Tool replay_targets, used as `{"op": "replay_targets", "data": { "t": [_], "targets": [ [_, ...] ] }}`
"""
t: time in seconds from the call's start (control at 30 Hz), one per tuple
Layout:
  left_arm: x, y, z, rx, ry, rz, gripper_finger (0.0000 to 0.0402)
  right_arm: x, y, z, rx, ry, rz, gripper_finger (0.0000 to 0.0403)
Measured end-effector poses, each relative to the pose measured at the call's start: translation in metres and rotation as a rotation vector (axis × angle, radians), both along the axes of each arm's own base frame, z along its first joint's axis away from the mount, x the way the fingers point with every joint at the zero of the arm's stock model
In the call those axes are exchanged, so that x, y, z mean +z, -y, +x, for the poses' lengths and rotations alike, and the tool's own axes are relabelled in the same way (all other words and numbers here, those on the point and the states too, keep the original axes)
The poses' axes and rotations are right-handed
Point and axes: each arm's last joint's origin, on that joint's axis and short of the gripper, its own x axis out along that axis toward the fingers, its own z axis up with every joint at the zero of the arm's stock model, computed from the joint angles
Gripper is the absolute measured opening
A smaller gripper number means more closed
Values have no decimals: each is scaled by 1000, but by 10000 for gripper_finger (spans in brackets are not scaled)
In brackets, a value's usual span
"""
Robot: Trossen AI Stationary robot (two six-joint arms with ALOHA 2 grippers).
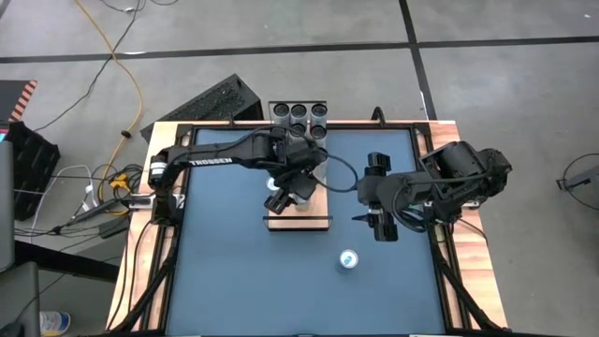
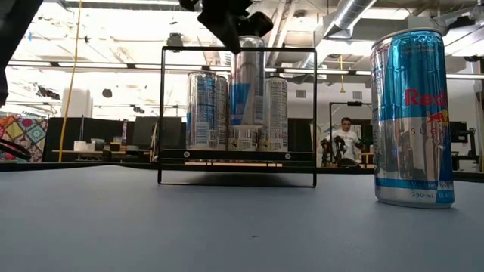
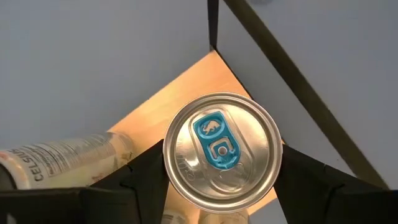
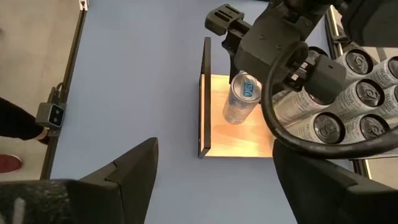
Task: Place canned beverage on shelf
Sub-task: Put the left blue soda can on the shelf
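Blue table (image 1: pixel 234 281) surface is seen from above, edged by wooden strips, with a concrete floor around it. At the table's 12 o'clock edge a black tray (image 1: pixel 299 114) is set, holding six cans. Near the centre the shelf (image 1: pixel 298 212) is laid, its black rails at the short ends. On it a can (image 3: pixel 221 149) is stood upright, and other cans are seen on the shelf in the low view. The left gripper (image 1: pixel 292 192) is placed over this can, its fingers (image 3: pixel 140 177) parted to either side of the can body and closed against it. The right gripper (image 1: pixel 383 225) is held at 3 o'clock of the shelf, spread wide and holding nothing. Another can (image 1: pixel 348 259) is stood alone at 5 o'clock of the shelf. A person (image 2: pixel 345 137) is seen far behind.
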Motion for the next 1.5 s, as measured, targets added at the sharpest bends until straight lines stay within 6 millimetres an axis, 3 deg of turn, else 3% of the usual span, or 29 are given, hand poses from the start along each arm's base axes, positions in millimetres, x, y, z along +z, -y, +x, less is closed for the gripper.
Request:
{"op": "replay_targets", "data": {
  "t": [0.37,0.9,1.5],
  "targets": [
    [-18,-9,0,-68,-30,37,226,0,0,0,-6,0,11,311],
    [-17,-29,-2,-125,-2,46,236,0,4,2,-18,0,5,311],
    [-24,-29,1,-180,-2,16,237,0,4,2,-18,-1,4,311]
  ]
}}
